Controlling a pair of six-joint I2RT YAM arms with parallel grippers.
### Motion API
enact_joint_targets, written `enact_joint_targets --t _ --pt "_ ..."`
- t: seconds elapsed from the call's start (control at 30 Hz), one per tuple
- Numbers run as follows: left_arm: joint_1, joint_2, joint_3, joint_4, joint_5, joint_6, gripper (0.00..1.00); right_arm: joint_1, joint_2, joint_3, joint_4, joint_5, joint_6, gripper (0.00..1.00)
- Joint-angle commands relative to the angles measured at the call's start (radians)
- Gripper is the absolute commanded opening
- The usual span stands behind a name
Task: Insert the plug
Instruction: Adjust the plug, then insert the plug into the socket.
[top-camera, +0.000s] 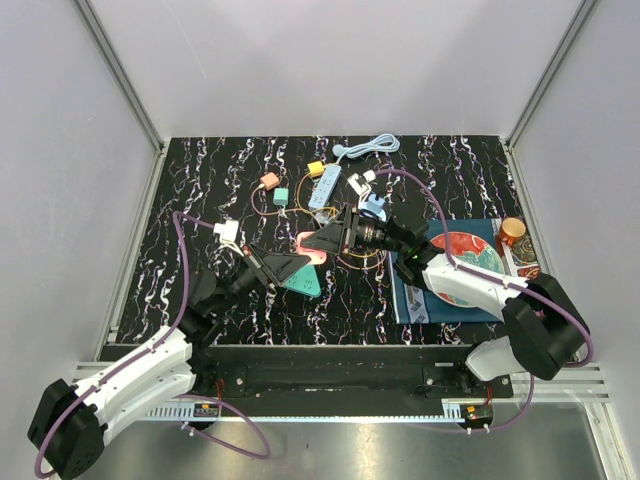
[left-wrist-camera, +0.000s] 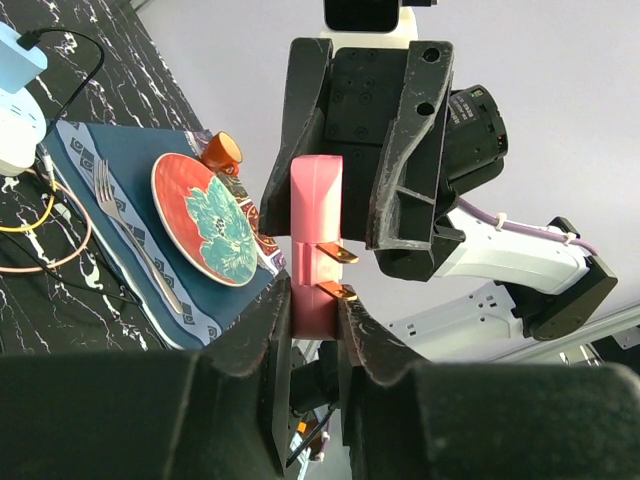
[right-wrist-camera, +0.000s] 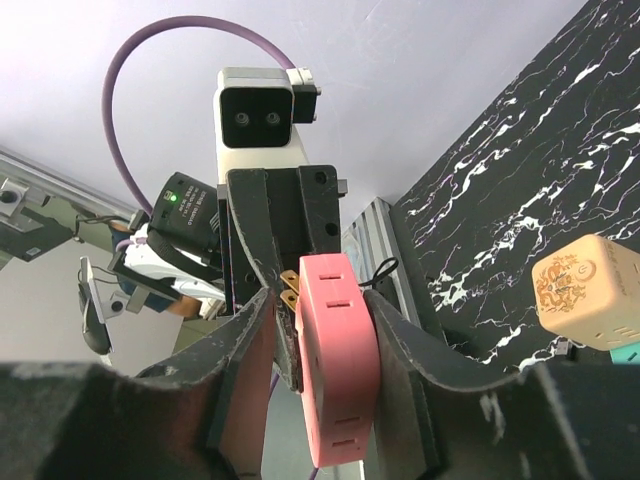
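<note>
- Left gripper (left-wrist-camera: 313, 300): closed on the lower end of the pink plug (left-wrist-camera: 316, 210), which it holds in the air above the table (top-camera: 200, 180). The bite is narrow and sits just under the lower brass prong (left-wrist-camera: 341, 291). The plug could pivot or slip if it is pulled sideways.
- Right gripper (right-wrist-camera: 320, 305): its jaws bracket the upper body of the plug, with one finger against the back face and the other facing the prongs. I cannot tell whether it is actually clamping. If it squeezes across the prongs, it could bend them or twist the plug out of line.
- Both arms are on one small part. If either lets go at the wrong time, or the two pull against each other, the plug is likely to drop onto the teal block (top-camera: 303, 282) directly below.
- Power strip (top-camera: 325, 185): it lies farther back, apart from the plug, and looks loose on the table. It may slide under insertion force, and a tilted plug would miss the slots.
- Wire loops (top-camera: 362, 262) lie near the path to the strip, so a snag is possible.
</note>
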Motion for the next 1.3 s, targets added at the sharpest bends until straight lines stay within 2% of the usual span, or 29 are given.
enact_joint_targets --t 0.0,0.3,0.57,0.6,0.63,0.73,1.0,1.13,1.27 --pt "-0.002 0.002 0.030 0.085 0.023 0.032 0.00 0.001 0.011 0.044 0.036 -0.065 0.012 0.45" --pt "-0.001 0.016 0.051 0.079 0.010 0.052 0.00 0.012 0.040 0.042 0.072 -0.097 0.041 0.42" --pt "0.001 0.002 0.057 0.016 -0.003 0.101 0.02 0.010 0.014 0.061 -0.014 -0.102 -0.026 0.00" --pt "0.001 -0.010 0.079 -0.063 -0.008 0.123 0.09 0.009 0.007 0.073 -0.090 -0.085 -0.047 0.00" --pt "0.002 -0.017 0.095 -0.117 -0.014 0.149 0.26 0.010 -0.006 0.085 -0.141 -0.076 -0.116 0.00" --pt "0.004 -0.047 0.160 -0.337 -0.069 0.283 0.47 0.004 -0.061 0.147 -0.357 -0.033 -0.272 0.00" --pt "0.021 -0.154 0.326 -0.806 -0.253 0.520 0.54 -0.002 -0.092 0.360 -0.978 0.235 -0.678 0.00" --pt "0.042 -0.162 0.425 -0.989 -0.406 0.649 0.57 0.001 -0.052 0.435 -1.155 0.323 -0.777 0.00" --pt "0.073 -0.107 0.543 -1.157 -0.540 0.752 0.59 0.038 -0.009 0.501 -1.289 0.432 -0.847 0.00"
